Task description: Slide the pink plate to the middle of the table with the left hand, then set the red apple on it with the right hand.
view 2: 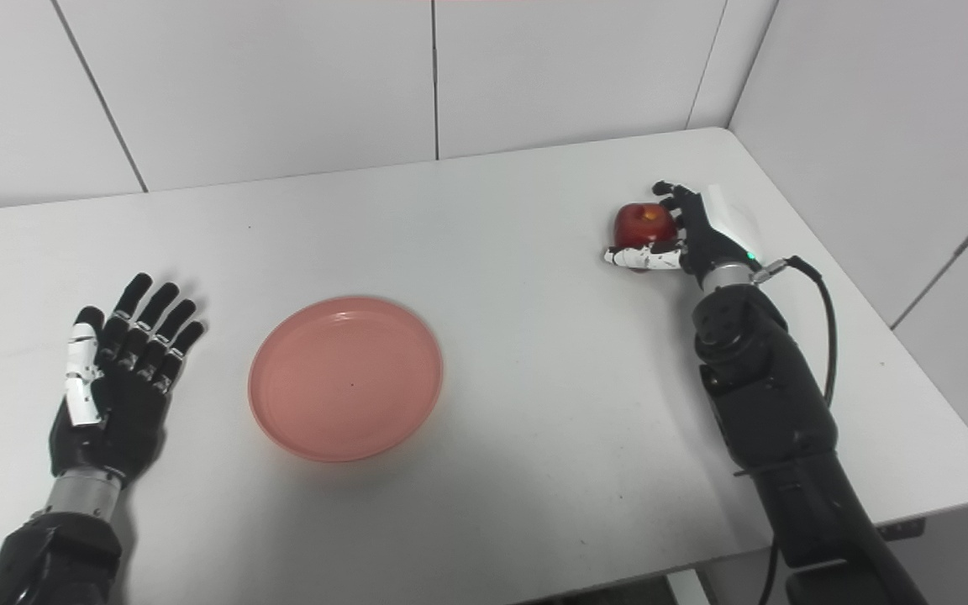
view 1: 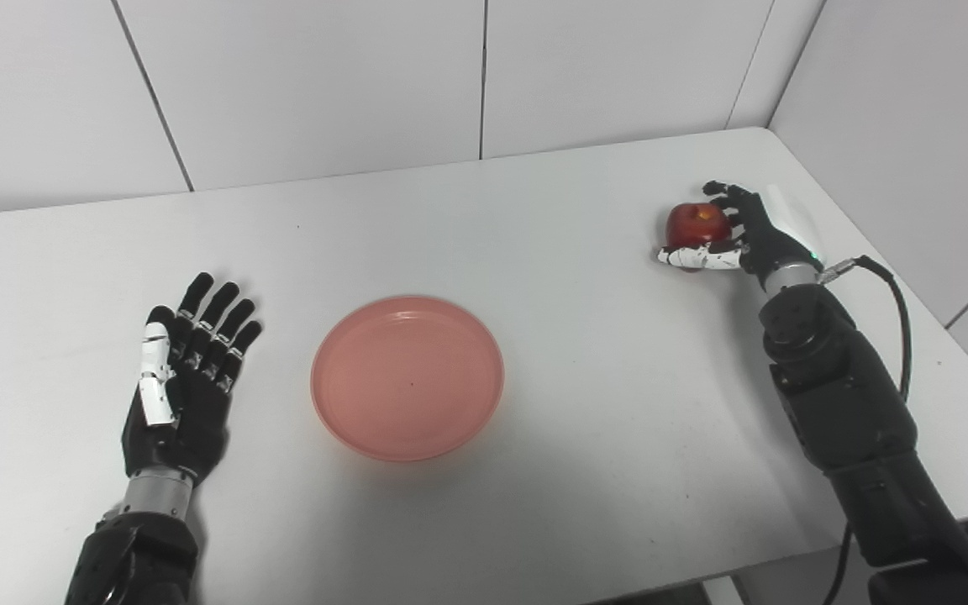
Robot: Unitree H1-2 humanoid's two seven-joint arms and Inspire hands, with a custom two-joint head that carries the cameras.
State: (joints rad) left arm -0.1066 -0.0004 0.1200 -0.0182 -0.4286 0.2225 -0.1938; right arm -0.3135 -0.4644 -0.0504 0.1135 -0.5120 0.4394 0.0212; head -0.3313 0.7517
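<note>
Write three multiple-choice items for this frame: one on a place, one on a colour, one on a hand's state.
1. Where is the red apple?
A. On the plate
B. Far right of the table, in the right hand
C. Beside the left hand

2. What colour is the plate?
A. Pink
B. Blue
C. Green

3. How is the left hand?
A. Shut on the plate
B. Shut on the apple
C. Open, holding nothing

B: fingers wrap the apple. A: the dish is pink. C: fingers extended, apart from the plate.

Lab test cell; bare white table (view 1: 534,252); plain white panel walls (view 1: 324,84).
</note>
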